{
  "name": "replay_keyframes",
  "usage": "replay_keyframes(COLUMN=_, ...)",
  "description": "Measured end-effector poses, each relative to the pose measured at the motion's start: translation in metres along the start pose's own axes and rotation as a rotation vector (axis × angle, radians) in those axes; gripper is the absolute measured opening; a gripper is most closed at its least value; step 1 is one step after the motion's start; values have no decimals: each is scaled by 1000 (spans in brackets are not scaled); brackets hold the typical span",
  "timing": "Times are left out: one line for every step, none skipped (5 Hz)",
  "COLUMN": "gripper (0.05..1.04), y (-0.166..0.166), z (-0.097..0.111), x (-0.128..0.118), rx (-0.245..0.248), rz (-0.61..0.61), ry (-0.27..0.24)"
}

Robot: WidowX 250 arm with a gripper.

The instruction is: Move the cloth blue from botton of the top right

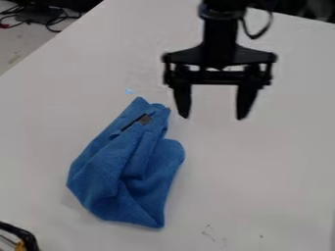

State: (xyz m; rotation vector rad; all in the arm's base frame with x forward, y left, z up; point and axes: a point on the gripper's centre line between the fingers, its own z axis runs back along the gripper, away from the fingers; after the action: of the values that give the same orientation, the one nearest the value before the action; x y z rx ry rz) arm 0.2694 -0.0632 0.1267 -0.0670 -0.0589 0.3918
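The black gripper point(212, 116) hangs over the upper middle of the white table, its two fingers pointing down and spread apart with nothing between them. A crumpled blue cloth point(128, 169) lies on the table at the left of centre, below and to the left of the gripper. The cloth's narrow upper end, with a small grey-brown tag, is close to the left finger in the view; whether they touch I cannot tell.
The white table point(262, 171) has its left edge running slantwise at the upper left. Black cables point(39, 14) lie beyond that edge. A black and yellow object point(19, 238) pokes in at the bottom left corner. A small light-blue mark point(130, 91) is above the cloth.
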Motion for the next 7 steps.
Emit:
replay_keyframes(gripper=1000, y=32, z=-13, x=29, rx=-3, rz=-87, ry=24)
replay_keyframes(gripper=999, y=50, z=-24, x=52, rx=-18, rz=-162, ry=29)
replay_keyframes(gripper=999, y=77, z=-43, x=67, rx=-45, rz=-139, ry=74)
replay_keyframes(gripper=1000, y=84, z=-52, x=74, rx=-32, rz=-173, ry=101)
replay_keyframes(gripper=999, y=98, z=-65, x=81, rx=-38, rz=-184, ry=126)
replay_keyframes(gripper=1000, y=102, z=-77, x=81, rx=-20, rz=-196, ry=153)
replay_keyframes(gripper=994, y=106, z=-87, x=76, rx=-39, rz=-182, ry=152)
